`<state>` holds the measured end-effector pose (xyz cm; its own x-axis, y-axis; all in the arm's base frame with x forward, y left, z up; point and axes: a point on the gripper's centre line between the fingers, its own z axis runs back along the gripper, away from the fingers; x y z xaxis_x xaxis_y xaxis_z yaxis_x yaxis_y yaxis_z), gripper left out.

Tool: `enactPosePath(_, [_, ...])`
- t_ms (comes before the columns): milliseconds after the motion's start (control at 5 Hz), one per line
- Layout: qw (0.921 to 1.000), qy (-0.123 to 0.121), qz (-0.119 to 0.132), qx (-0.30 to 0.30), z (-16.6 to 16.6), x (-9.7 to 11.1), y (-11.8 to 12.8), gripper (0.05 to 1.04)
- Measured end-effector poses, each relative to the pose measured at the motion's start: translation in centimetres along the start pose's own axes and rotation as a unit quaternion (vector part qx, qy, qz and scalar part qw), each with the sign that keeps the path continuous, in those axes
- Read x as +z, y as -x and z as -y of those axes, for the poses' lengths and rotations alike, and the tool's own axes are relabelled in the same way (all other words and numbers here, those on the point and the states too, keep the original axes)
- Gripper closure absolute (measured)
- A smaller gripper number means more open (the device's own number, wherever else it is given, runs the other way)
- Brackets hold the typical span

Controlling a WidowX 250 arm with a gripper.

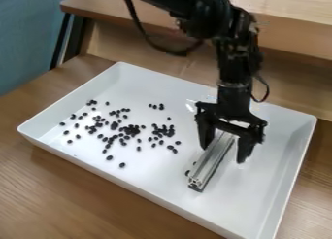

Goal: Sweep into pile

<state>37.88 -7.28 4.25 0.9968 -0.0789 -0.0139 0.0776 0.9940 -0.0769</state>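
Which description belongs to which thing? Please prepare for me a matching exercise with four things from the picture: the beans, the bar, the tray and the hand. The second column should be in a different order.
Things:
1. Beans
2. Bar
3. Tray
4. Hand

Descriptions:
A. White, with raised sides
B. Open, pointing down
C. Black, loosely scattered
D. Silver, long and straight

Right pairs: 1-C, 2-D, 3-A, 4-B

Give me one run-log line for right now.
gripper: open, astride metal bar | dark beans: scattered, loosely clustered | white tray: holds both | single pile: not formed
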Motion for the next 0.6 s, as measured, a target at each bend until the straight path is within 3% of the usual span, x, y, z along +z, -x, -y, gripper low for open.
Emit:
enactPosePath(200, [0.9999,-0.009,-0.005,0.007,0.01,-1.24,-0.23,0.111])
enactPosePath(600, [0.9996,-0.016,0.021,0.009,0.03,-1.57,-0.29,0.659])
